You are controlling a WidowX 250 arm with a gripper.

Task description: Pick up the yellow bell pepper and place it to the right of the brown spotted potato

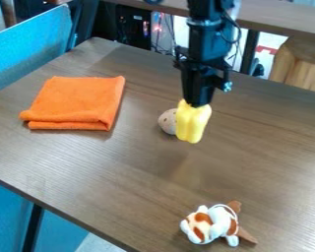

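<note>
end effector: pinching the top of the yellow toy (193, 122), black end effector (197, 104) pointing down
yellow toy: in from the far edge of the surface (114, 177), looks lifted
step: mid-hold, I'd guess; next move calls for a steady grip, clear of the speckled ball (167, 121)
count: 1 yellow toy, 1 speckled ball, 1 folded orange cloth (78, 102) toward the left edge, 1 plush animal (216, 225) nearer the front

Lab, robot arm (208, 44), table (127, 172), loose cables (163, 37)
</note>
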